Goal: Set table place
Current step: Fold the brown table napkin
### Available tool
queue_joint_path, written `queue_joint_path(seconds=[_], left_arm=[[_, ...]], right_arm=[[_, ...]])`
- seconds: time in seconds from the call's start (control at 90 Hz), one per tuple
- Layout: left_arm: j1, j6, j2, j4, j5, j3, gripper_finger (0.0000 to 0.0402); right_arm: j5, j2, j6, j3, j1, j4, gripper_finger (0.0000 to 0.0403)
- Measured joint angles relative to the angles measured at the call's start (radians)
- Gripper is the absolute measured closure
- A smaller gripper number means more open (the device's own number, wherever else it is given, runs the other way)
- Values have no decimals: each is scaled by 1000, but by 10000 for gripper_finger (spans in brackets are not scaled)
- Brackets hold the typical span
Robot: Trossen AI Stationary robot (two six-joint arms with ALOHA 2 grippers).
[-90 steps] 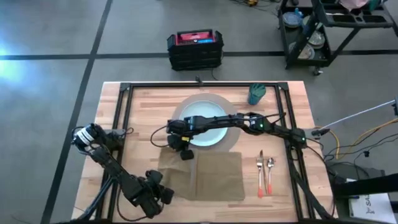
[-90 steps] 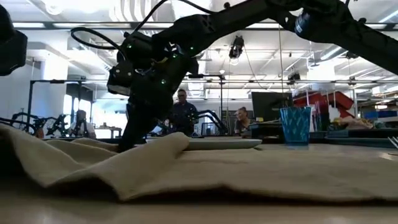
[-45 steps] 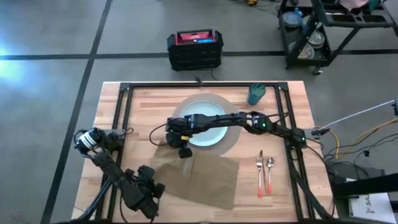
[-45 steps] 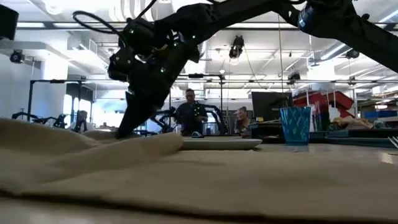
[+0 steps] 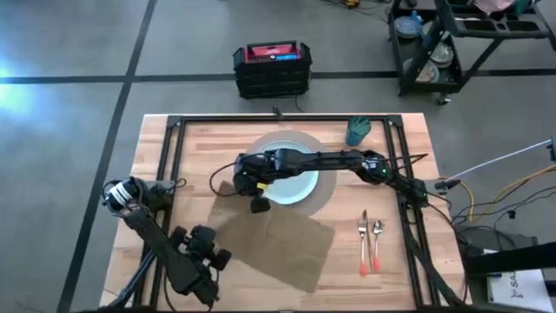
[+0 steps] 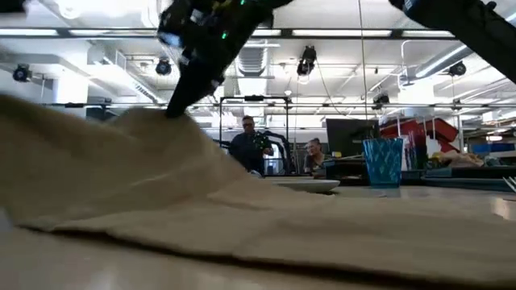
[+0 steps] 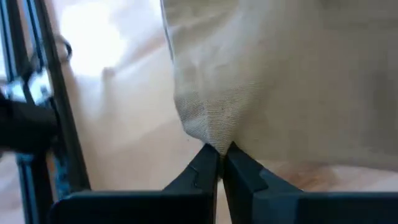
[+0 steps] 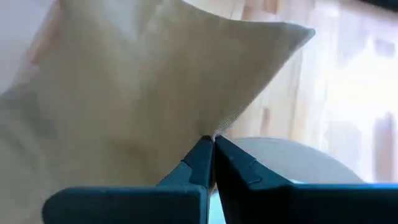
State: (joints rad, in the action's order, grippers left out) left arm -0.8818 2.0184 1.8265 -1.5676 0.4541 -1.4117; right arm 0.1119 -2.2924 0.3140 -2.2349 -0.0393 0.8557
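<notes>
Napkin (image 5: 278, 248): brown cloth on the table (image 5: 156, 156), in front of the plate, lifted at two corners, far edge draped and sagging.
Right gripper (image 8: 212, 144): pinched tight on the napkin's corner by the plate's near-left rim.
Left gripper (image 7: 219, 152): clamped on the near-left corner.
Plate (image 5: 291, 178): on the round mat (image 5: 323, 198), centre table.
Fork (image 5: 364, 243), spoon (image 5: 378, 243): side by side right of the napkin, apart from its edge.
Cup (image 5: 358, 130): far right, near the rail.
</notes>
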Motion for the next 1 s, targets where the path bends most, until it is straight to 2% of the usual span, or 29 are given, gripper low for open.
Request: queue_joint_path(seconds=[0.178,0.356,0.522,0.822,1.0], left_arm=[[1,-120,-76,-4,111,-58,402],[4,-244,-160,-4,256,-75,402],[4,-468,-233,-4,408,-132,401],[52,-763,-403,-5,535,-176,401],[135,-916,-470,5,581,-177,401]], right_arm=[[-19,108,-14,0,7,91,403],[-209,224,-49,15,32,241,403],[-229,343,-116,56,49,325,403],[-380,593,-268,215,96,340,403],[-415,699,-342,389,118,240,403]])
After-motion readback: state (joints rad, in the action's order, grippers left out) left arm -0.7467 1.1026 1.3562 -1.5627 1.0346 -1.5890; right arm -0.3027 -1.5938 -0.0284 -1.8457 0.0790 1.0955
